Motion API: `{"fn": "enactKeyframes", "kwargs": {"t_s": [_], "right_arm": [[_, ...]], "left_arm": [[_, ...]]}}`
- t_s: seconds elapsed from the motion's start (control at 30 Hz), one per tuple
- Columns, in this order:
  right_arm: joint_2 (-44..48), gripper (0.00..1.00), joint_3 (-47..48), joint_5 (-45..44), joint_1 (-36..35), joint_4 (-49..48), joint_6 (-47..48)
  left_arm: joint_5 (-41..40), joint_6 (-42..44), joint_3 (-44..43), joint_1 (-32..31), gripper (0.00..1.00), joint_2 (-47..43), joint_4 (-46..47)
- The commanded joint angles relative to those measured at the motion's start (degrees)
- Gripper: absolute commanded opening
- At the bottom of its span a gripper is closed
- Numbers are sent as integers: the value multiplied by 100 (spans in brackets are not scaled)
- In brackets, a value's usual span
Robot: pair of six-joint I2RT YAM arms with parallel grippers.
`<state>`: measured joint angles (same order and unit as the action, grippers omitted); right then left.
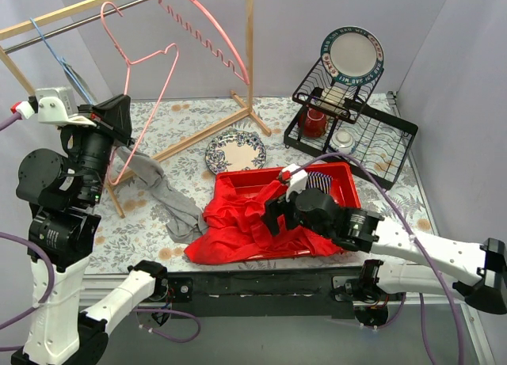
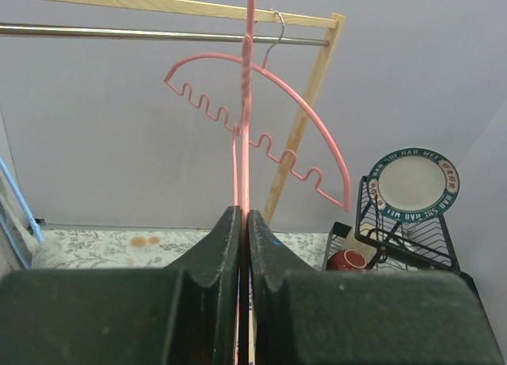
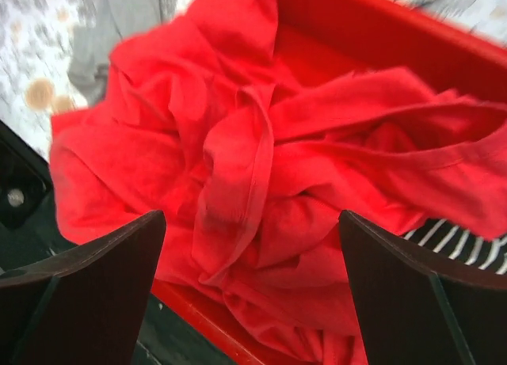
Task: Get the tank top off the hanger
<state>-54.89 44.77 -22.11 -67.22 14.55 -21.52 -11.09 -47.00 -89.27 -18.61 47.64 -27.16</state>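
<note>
The red tank top (image 1: 238, 226) lies crumpled, half in the red tray (image 1: 342, 175) and half spilling over its near-left edge onto the table. My right gripper (image 1: 277, 203) hovers just above it, open, with nothing between its fingers; in the right wrist view the tank top (image 3: 261, 167) fills the space below the gripper (image 3: 252, 218). A bare pink wire hanger (image 1: 146, 84) is held up off the rail at the back left. My left gripper (image 1: 119, 119) is shut on its shoulder wire; in the left wrist view the hanger (image 2: 246, 104) rises from the closed gripper (image 2: 244, 214).
A second pink hanger (image 1: 210, 32) with notches and a blue hanger (image 1: 59, 60) hang on the wooden rack's rail (image 1: 95, 17). A grey cloth (image 1: 162, 195) lies left of the tray. A patterned plate (image 1: 235, 151) and a black dish rack (image 1: 348, 119) stand behind.
</note>
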Motion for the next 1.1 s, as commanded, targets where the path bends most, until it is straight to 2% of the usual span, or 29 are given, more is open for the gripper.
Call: {"fn": "enactKeyframes", "kwargs": {"t_s": [0.0, 0.13, 0.23, 0.47, 0.57, 0.63, 0.67, 0.73, 0.77, 0.8, 0.83, 1.07], "right_arm": [[-687, 98, 23, 663, -19, 59, -468], [-1338, 96, 75, 1278, -19, -715, -143], [-1866, 96, 277, 1569, -19, -935, 68], [-2938, 95, 524, 1000, -28, -752, 245], [-3167, 89, 506, 543, -28, -664, 218], [-3194, 68, 506, 322, -28, -576, 192], [-3159, 44, 541, 138, -28, -541, 201], [-2993, 28, 629, 32, -28, -418, 253], [-2905, 14, 777, -30, -28, -365, 288], [-2678, 6, 865, -48, -28, -243, 358], [-2554, 1, 953, -65, -28, -181, 402], [-1411, 1, 1762, -363, -28, 469, 684]], "left_arm": [[81, -54, 85, -20, 0, -62, 0], [125, -72, 130, -20, 0, -62, -9], [169, -72, 165, -11, 0, -53, -9], [178, -63, 200, -20, 0, -44, -35], [151, -63, 226, -20, 0, -53, -35], [151, -63, 252, -20, 0, -79, -27], [151, -63, 253, -20, 0, -70, -26], [160, -55, 244, -20, 0, -88, -18], [143, -55, 235, -20, 0, -88, -26], [134, -46, 235, -20, 0, -97, -26], [125, -54, 209, -20, 0, -97, -35], [107, -11, 7, -20, 0, -53, -79]]}}
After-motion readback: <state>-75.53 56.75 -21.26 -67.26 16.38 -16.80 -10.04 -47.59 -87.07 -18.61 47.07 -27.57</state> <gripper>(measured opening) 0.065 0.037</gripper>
